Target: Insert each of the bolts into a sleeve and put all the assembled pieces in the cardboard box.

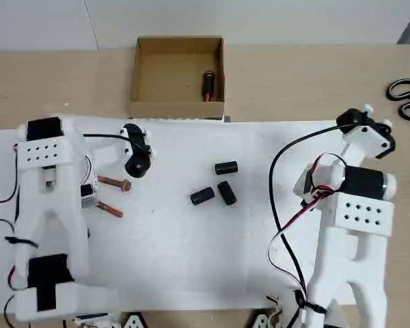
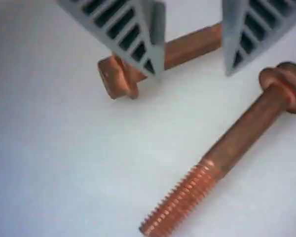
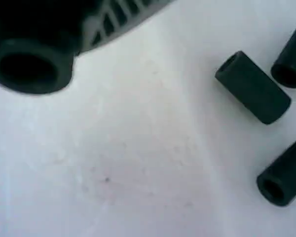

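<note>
A brown cardboard box (image 1: 133,68) is set on a tan table (image 1: 55,82), beside a plain white sheet (image 1: 191,260). Inside the box, a piece (image 1: 209,85) is coloured black and copper. On the sheet near the box, 3 sleeves (image 1: 226,167) are matt black and 2 bolts (image 1: 114,182) shiny copper. The arms (image 1: 51,205) are moulded in white with black motors (image 1: 44,128). The left gripper (image 2: 192,66) is fitted with grey fingers (image 2: 133,29), patterned with dark slats.

No readable text, label, number or sign shows on anything.

Cardboard box (image 1: 134,72) holds one assembled piece (image 1: 209,85); three sleeves (image 1: 226,193), two bolts (image 1: 113,182) loose on white sheet (image 1: 191,260).
</note>
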`<state>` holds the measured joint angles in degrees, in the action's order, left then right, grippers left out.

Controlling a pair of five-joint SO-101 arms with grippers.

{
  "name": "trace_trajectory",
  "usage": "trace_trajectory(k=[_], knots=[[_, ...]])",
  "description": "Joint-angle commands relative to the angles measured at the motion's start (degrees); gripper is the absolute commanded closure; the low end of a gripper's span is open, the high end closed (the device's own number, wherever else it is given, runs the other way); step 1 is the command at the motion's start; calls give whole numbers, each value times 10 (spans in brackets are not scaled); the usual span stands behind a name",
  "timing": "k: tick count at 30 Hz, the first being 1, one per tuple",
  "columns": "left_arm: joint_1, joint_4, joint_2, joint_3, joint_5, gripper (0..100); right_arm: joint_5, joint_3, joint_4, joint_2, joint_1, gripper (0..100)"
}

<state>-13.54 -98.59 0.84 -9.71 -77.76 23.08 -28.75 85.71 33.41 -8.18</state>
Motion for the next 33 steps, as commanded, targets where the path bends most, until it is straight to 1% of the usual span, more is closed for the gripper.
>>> trace_trajectory(k=[1,12,18,28,33], knots=[[11,7,-19,45,-265,918,-5,3,-8,18,-4,996],[46,6,-139,146,-273,918,-5,3,-8,18,-4,996],[63,6,-178,153,-273,920,-5,3,-8,18,-4,996],[67,7,-229,155,-273,921,-5,3,-8,19,-4,996],[67,29,-232,155,-273,921,-5,3,-8,19,-4,996]])
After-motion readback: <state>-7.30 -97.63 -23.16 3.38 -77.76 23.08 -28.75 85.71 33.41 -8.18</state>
